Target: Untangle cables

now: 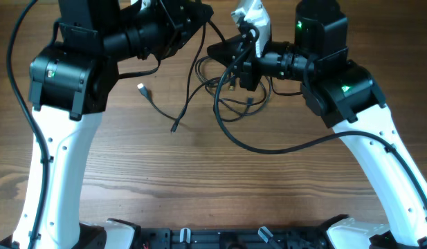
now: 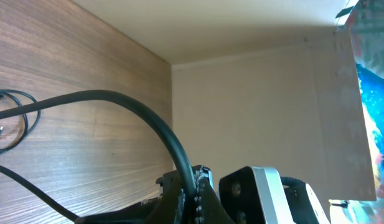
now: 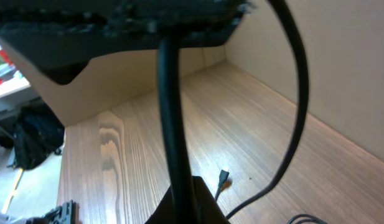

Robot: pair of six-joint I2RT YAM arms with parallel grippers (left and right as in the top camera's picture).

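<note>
Overhead view of a brown, matte, wood-grain table (image 1: 213,180). Nearest the viewer, two robot arms rise from a black base (image 1: 220,238): the left arm (image 1: 57,152) and the right arm (image 1: 383,152). Each has smooth white links and rounded black joints.

Farther out, near the far middle of the table, lie the cables (image 1: 237,102). They are thin, black, round cords, looped over one another in a loose tangle. Four plug ends show. One silver-tipped plug (image 1: 140,87) and one dark plug (image 1: 174,128) trail out to the left of the tangle, and two small ones sit among the loops. How many cords make up the tangle cannot be told.

Farthest away, two black grippers reach in above the tangle. The left gripper (image 2: 193,190) is closed, pinching one cord that arcs away from it. The right gripper (image 3: 182,205) is also closed, with a cord running straight into its tips.
</note>
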